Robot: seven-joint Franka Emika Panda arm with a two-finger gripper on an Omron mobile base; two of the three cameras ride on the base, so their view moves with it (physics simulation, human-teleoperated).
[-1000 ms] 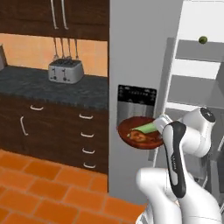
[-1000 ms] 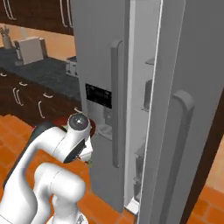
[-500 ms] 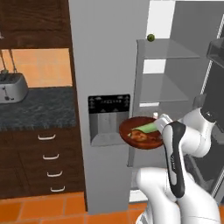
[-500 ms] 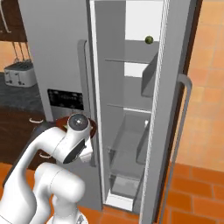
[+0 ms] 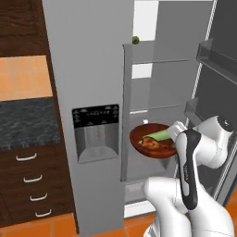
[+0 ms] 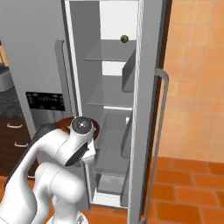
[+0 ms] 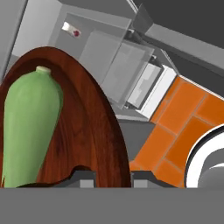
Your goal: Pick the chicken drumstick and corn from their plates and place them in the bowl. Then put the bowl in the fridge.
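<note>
The dark reddish-brown wooden bowl (image 5: 147, 149) hangs level in front of the fridge's (image 5: 83, 69) open right compartment, at its lower shelves. My gripper (image 5: 173, 137) is shut on the bowl's right rim. Inside the bowl lie the green-husked corn (image 5: 157, 135) and the reddish-brown chicken drumstick (image 5: 150, 144). In the hand view the bowl (image 7: 87, 127) curves across the left with the corn (image 7: 28, 127) in it, and its rim runs between the tips of my gripper (image 7: 114, 177). From the right base view a sliver of the bowl (image 6: 65, 122) shows behind my arm.
The fridge's left door with the black dispenser panel (image 5: 95, 116) is closed; the right door (image 6: 151, 109) stands wide open. Clear grey shelves (image 6: 107, 103) and door bins line the inside. A small green round fruit (image 5: 135, 40) sits on the top shelf. Dark drawers (image 5: 28, 180) stand at left.
The whole picture has shifted: the base has moved right, so the open fridge compartment is now straight ahead. The bowl stays in my shut gripper at the same place relative to the arm.
</note>
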